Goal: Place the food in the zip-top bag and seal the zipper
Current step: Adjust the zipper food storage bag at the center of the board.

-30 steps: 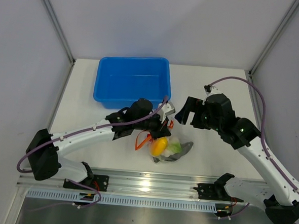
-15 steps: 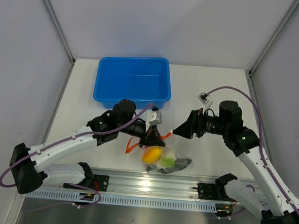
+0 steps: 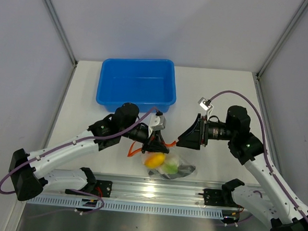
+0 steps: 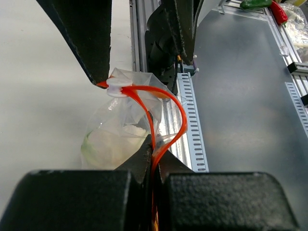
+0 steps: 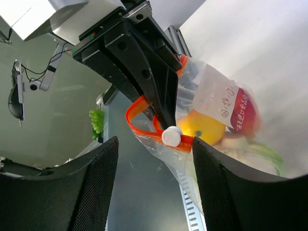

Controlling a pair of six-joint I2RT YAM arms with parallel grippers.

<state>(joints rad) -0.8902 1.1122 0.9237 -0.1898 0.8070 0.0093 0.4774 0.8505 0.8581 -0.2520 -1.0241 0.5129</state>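
The clear zip-top bag [image 3: 173,166] hangs just above the table's near edge. It holds a yellow-orange piece [image 3: 155,159], the white and green cauliflower [image 3: 175,167] and a red piece [image 5: 243,113]. My left gripper [image 3: 156,143] is shut on the red-orange zipper [image 4: 166,103] partway along the mouth [image 4: 154,153]. The strip bows open in a loop. My right gripper [image 3: 180,142] is open at one end of the mouth. Its fingers [image 5: 89,187] stand either side of the white slider [image 5: 172,136], and one fingertip [image 4: 98,72] is close beside it.
The blue tub [image 3: 135,100] stands at the back left of the table. The metal rail [image 3: 154,191] runs along the near edge under the bag. Green toy grapes [image 5: 96,120] and peppers [image 4: 262,5] lie off the table.
My left gripper has drawn the bag toward the near edge and turned. My right gripper has swung round and moved left until its open fingers reach the slider.
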